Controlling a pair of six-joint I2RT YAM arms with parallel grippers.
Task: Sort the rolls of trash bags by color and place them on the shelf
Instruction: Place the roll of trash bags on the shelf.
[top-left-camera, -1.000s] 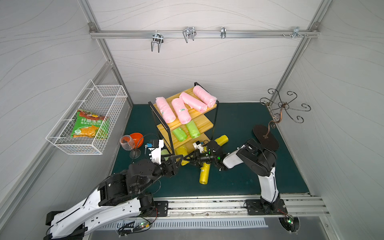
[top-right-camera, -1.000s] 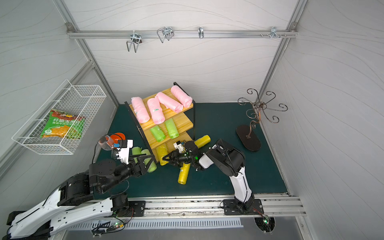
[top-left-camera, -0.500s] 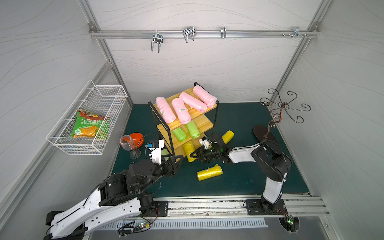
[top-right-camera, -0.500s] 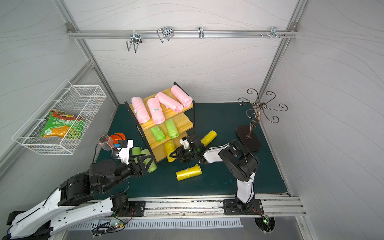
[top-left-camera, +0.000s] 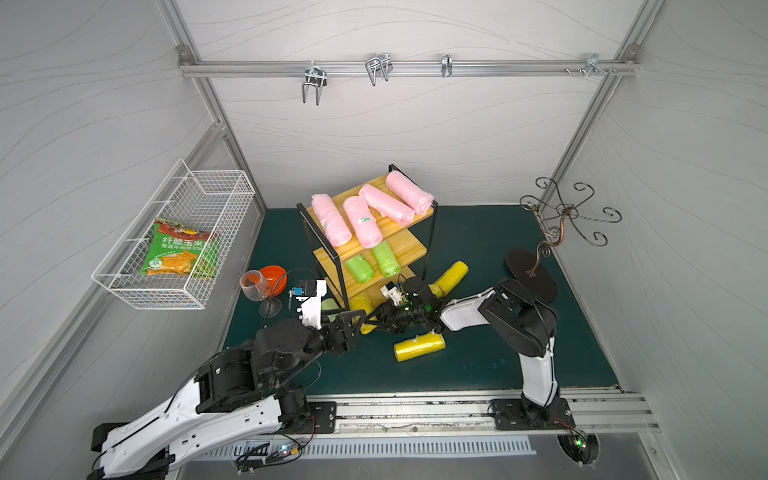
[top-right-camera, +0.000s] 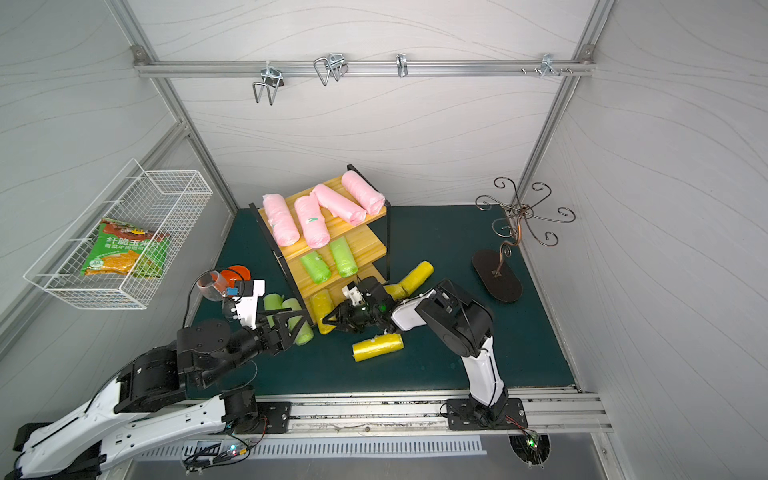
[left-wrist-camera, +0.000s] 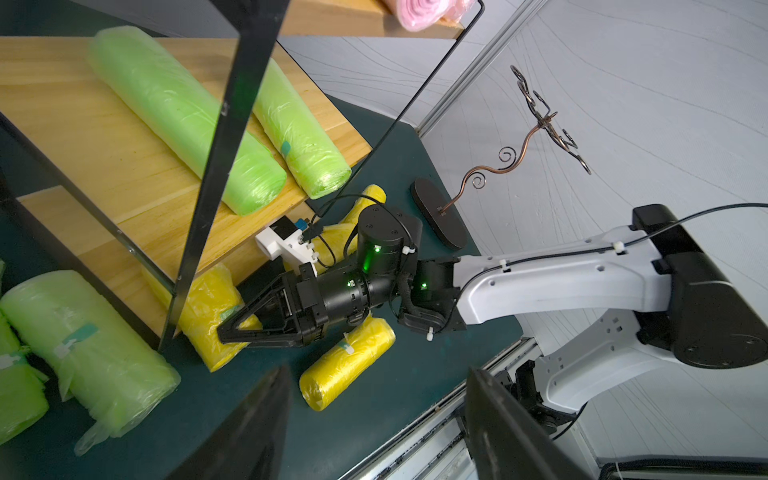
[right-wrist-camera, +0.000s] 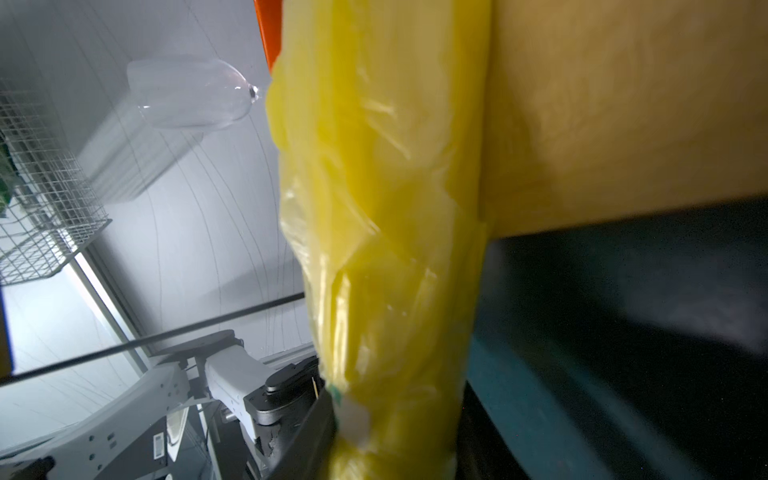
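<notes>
The shelf (top-left-camera: 405, 237) stands mid-table, with several pink rolls (top-left-camera: 332, 220) on its top board and two lime green rolls (top-left-camera: 384, 259) on the middle one. My right gripper (top-left-camera: 374, 321) is shut on a yellow roll (top-left-camera: 360, 309) whose far end lies on the bottom board's front corner; the roll (right-wrist-camera: 386, 208) fills the right wrist view. One yellow roll (top-left-camera: 419, 347) lies loose on the mat, and another (top-left-camera: 452, 273) lies right of the shelf. My left gripper (top-right-camera: 287, 325) is open and empty beside two green rolls (top-right-camera: 299, 322) on the mat left of the shelf.
A white wire basket (top-left-camera: 124, 286) with a snack packet hangs on the left wall. A wine glass (top-left-camera: 254, 286) and an orange bowl (top-left-camera: 275, 276) stand left of the shelf. A metal hook stand (top-left-camera: 534, 274) stands at the right. The rail (top-left-camera: 415, 409) runs along the front.
My right gripper has carried the yellow roll a little right and back to the bottom board's front corner. The loose yellow roll on the mat has swung crosswise. The left arm has not moved.
</notes>
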